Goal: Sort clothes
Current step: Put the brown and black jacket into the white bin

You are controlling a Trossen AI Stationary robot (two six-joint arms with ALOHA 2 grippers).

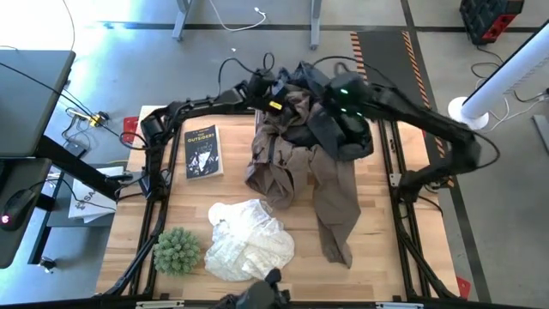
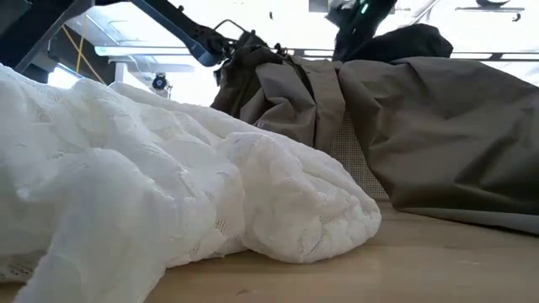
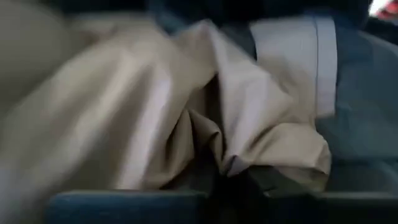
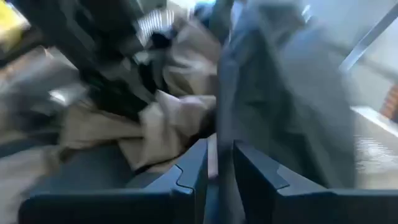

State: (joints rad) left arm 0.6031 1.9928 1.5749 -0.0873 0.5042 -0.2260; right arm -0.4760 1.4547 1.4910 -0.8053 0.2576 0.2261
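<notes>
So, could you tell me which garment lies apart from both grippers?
The white patterned garment, alone near the table's front by the green plant; the khaki and dark pieces are piled under the arms.

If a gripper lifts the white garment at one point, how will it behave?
The white garment lies crumpled in soft folds, so it will probably droop and stretch out. Its thin, lacy look suggests it is light. It lies apart from the brown trousers, so it probably lifts alone.

A: Where do the arms sit?
B: Both reach to the upper middle of the overhead frame; the left gripper [image 1: 268, 93] is just left of the right gripper [image 1: 343, 103].
A: Fingers?
B: The right fingers [image 4: 193, 177] stand nearly together.
</notes>
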